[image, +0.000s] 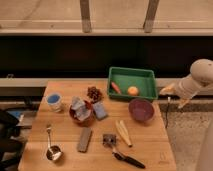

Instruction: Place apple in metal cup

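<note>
The apple (132, 90), small, round and orange-yellow, lies in the green tray (131, 75) at the back right of the wooden table, next to an elongated orange-red piece (116, 87). The metal cup (53, 153), shiny silver with a long thin handle pointing away from me, stands near the table's front left corner. My gripper (172, 95) hangs off the table's right edge, to the right of the tray and well away from the apple, on the white arm (200, 75).
A blue-and-white cup (54, 101) stands at the left. A pine cone (93, 93), a red bowl with packets (81, 112) and a blue sponge (100, 110) sit mid-table. A purple bowl (141, 109) is at the right. A grey bar (84, 139), pale sticks (123, 132) and a black-handled tool (122, 155) lie at the front.
</note>
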Motion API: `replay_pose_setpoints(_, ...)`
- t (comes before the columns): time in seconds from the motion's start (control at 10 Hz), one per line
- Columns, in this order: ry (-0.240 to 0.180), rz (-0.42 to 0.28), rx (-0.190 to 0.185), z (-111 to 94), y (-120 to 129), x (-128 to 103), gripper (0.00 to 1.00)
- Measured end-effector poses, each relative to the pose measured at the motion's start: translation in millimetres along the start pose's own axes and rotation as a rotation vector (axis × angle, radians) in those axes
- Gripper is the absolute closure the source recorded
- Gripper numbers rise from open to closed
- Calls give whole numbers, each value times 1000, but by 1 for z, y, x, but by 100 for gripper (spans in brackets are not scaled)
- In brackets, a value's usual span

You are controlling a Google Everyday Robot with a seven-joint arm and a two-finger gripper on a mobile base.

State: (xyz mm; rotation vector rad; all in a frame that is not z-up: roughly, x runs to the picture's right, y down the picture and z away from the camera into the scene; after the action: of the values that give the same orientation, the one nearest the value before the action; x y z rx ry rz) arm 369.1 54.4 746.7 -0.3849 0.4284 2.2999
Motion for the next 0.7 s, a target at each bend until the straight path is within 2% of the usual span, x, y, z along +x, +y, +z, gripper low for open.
replay_pose_setpoints(0.5,-3,0,0,0,0,0,27)
replay_pose_setpoints(0.7,-21,-15,1,-2,7,-4,27)
